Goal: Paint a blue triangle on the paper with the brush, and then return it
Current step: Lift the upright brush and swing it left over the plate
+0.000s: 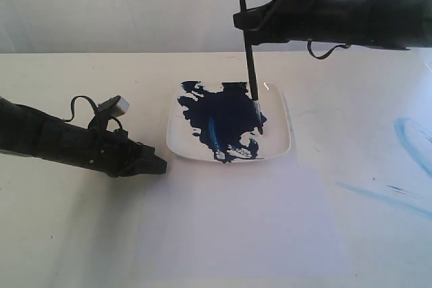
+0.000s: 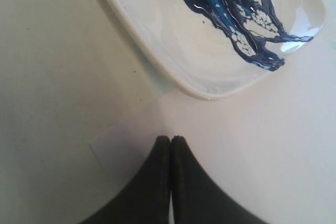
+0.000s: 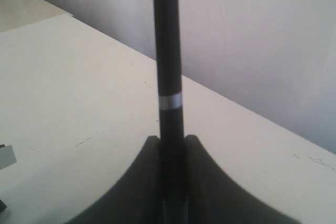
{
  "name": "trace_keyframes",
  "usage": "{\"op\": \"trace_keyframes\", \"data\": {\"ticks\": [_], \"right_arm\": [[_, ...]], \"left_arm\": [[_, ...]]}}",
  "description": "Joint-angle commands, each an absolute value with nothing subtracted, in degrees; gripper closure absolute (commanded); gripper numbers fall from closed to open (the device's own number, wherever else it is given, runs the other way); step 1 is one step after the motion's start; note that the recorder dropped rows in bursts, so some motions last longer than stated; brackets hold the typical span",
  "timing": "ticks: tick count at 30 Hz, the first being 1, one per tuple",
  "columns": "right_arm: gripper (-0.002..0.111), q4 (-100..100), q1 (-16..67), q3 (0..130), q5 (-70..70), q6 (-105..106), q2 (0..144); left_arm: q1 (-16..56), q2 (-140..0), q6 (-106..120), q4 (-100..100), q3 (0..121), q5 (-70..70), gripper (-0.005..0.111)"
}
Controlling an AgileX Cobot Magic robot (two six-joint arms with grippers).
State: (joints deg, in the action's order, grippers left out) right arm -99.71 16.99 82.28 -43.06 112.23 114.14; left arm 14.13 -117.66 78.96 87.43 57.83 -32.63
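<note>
My right gripper (image 1: 244,18) is shut on the black handle of the brush (image 1: 251,65), holding it nearly upright. The brush's tip rests in the navy paint splash (image 1: 226,116) on the square white plate (image 1: 183,141). In the right wrist view the brush (image 3: 168,51), with its thin silver band, rises from between the jaws of the right gripper (image 3: 171,139). The paper (image 1: 236,227) lies in front of the plate, bare; no blue triangle shows on it. At the paper's left edge lies my left gripper (image 1: 162,165), shut and empty. The left wrist view shows the left gripper (image 2: 170,138) over a corner of the paper (image 2: 126,148), near the plate (image 2: 173,45).
Faint light-blue streaks (image 1: 412,139) mark the table to the right of the paper. A white wall stands behind the table's far edge. The left arm lies low across the table on the left.
</note>
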Motion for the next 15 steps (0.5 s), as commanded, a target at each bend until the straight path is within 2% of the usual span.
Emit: {"op": "trace_keyframes", "data": {"ticks": [1, 15], "right_arm": [[0.108, -99.95, 17.11, 81.08, -42.05, 113.30, 113.82], [0.108, -98.82, 18.84, 80.57, -41.06, 113.17, 109.42]], "left_arm": [[14.47, -118.62, 78.45, 87.40, 57.46, -32.51, 0.107], [14.47, -118.62, 78.45, 87.40, 57.46, -32.51, 0.107]]}}
